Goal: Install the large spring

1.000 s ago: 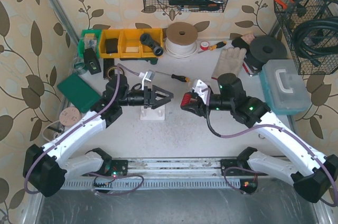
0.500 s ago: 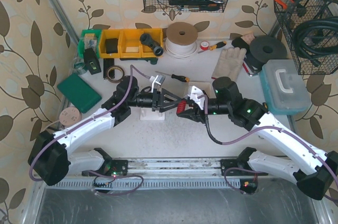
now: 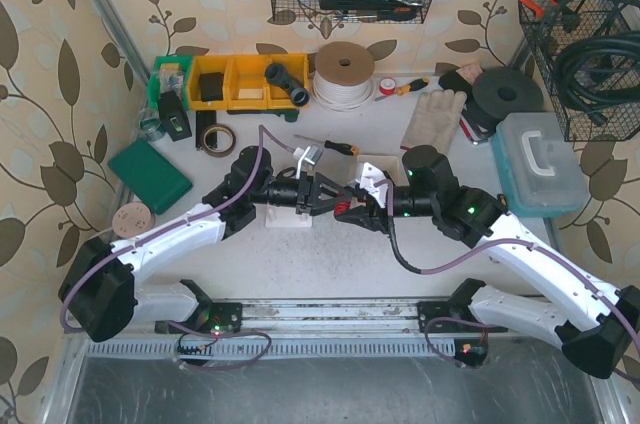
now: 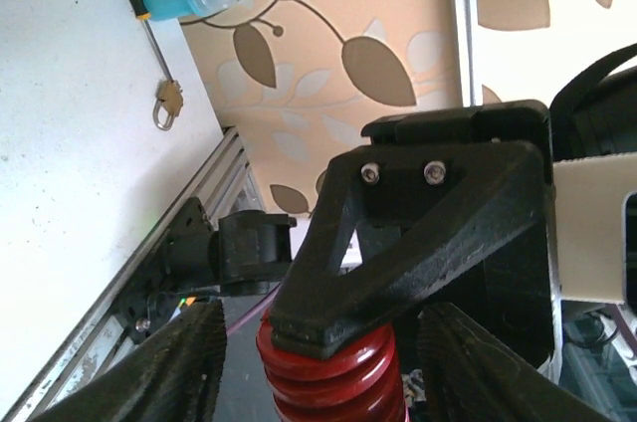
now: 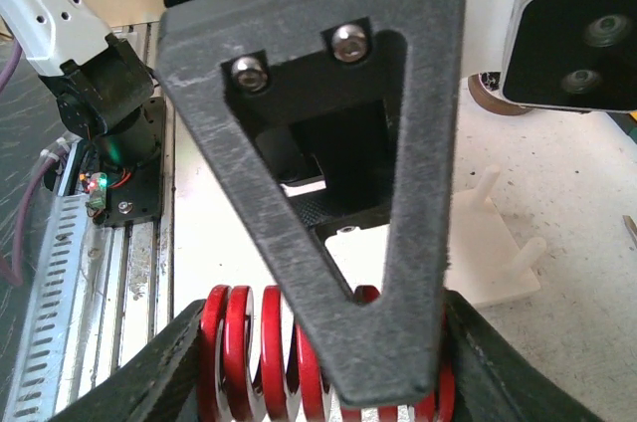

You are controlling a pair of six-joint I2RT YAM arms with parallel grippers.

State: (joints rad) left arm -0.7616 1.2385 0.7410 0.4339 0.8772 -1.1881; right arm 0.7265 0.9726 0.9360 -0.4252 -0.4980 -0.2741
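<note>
The red spring (image 3: 342, 209) hung just right of the white fixture (image 3: 283, 220), clenched end to end in the right gripper (image 5: 323, 357). Its long axis ran between that gripper's fingers, level above the fixture's table. The left gripper (image 4: 323, 372) straddled its coils; whether it gripped them could not be told.

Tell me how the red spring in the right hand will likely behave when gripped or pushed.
The red spring has thick, closely spaced coils, so it is probably stiff and fairly heavy for its size. Its round, glossy coils may slip or twist in the right hand, which pinches it. Set down on its side, it would likely roll.
</note>
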